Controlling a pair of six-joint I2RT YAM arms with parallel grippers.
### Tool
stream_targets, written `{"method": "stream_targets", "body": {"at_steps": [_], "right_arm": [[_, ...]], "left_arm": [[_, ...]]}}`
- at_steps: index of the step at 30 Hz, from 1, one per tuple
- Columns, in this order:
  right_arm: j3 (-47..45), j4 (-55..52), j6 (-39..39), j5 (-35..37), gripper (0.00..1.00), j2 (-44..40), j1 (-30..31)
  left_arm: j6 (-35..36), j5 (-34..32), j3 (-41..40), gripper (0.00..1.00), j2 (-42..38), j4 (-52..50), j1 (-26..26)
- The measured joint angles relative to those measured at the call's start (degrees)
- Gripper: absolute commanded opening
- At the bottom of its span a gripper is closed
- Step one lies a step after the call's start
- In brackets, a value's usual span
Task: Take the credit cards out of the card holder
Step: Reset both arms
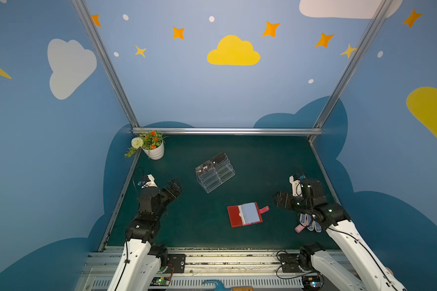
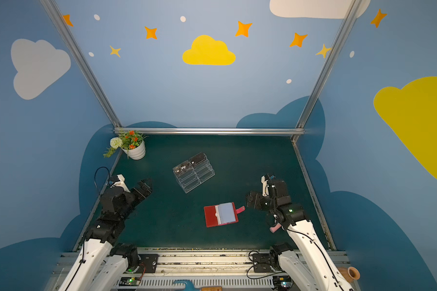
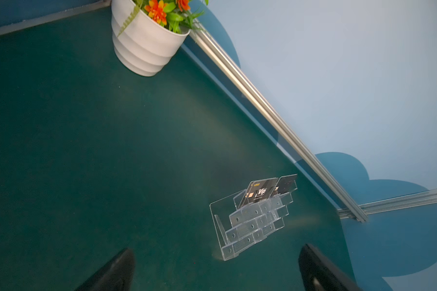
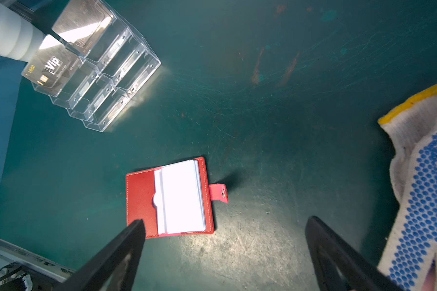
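The red card holder (image 1: 234, 216) (image 2: 210, 216) (image 4: 140, 199) lies open on the green table, pale sleeve pages up and pink tab to the right. Two dark credit cards stand in the top tier of a clear acrylic stand: the "Vip" card (image 1: 204, 168) (image 2: 183, 168) (image 3: 260, 192) (image 4: 51, 68) and a plain one (image 1: 218, 158) (image 3: 285, 184). My left gripper (image 1: 174, 187) (image 3: 217, 250) hovers open, left of the stand. My right gripper (image 1: 279, 199) (image 4: 226, 221) is open just right of the card holder, nothing between its fingers.
The acrylic stand (image 1: 216, 177) sits mid-table. A white flower pot (image 1: 155, 151) fills the back left corner. A dotted work glove (image 4: 424, 181) and a pink object (image 1: 299, 228) lie under my right arm. Metal rails (image 1: 225, 131) edge the table.
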Motion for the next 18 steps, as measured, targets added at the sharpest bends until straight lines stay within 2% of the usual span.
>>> {"method": "stream_targets", "body": {"at_steps": [6, 14, 18], "right_arm": [[-2.0, 4.9, -0.2, 1.9, 0.97, 3.0, -1.9], [-4.8, 17.6, -2.2, 2.8, 0.97, 15.6, -10.3], [-5.2, 24.8, -3.1, 2.8, 0.97, 21.1, -14.7]], "left_arm": [[1.7, -4.6, -1.3, 1.00, 2.9, 4.8, 0.0], [8.3, -15.6, -1.5, 1.00, 16.9, 12.2, 0.0], [12.0, -19.8, -2.9, 1.00, 22.4, 20.8, 0.1]]}}
